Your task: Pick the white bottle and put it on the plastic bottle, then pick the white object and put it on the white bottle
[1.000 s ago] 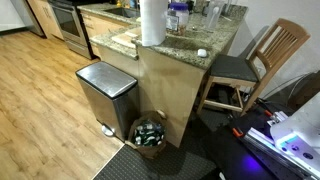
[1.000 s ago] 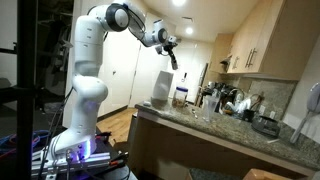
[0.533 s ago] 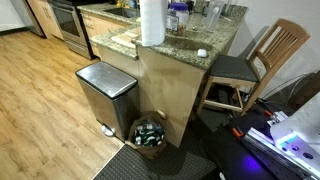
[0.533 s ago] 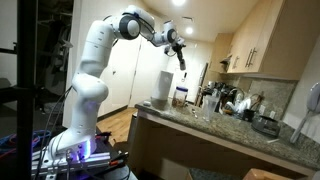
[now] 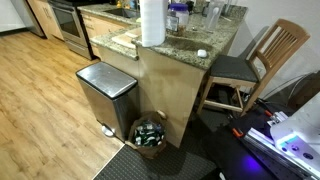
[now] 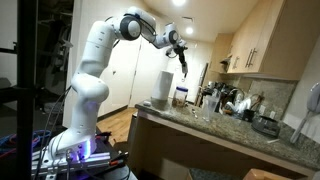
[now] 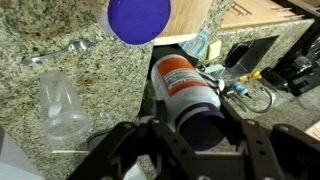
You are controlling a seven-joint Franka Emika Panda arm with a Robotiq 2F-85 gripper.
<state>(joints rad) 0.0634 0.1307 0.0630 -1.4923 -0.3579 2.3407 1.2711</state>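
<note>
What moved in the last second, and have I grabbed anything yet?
The arm stretched farther out over the counter, carrying the gripper along and slightly down. It has hold of a bottle with an orange label; its jaws are closed on it. The paper-towel roll and the small white object stayed put.

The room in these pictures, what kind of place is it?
Most likely a home kitchen. There is a speckled granite counter, a stainless steel oven along the wall, a metal step trash can on the wood floor, and wooden wall cabinets above the counter.
</note>
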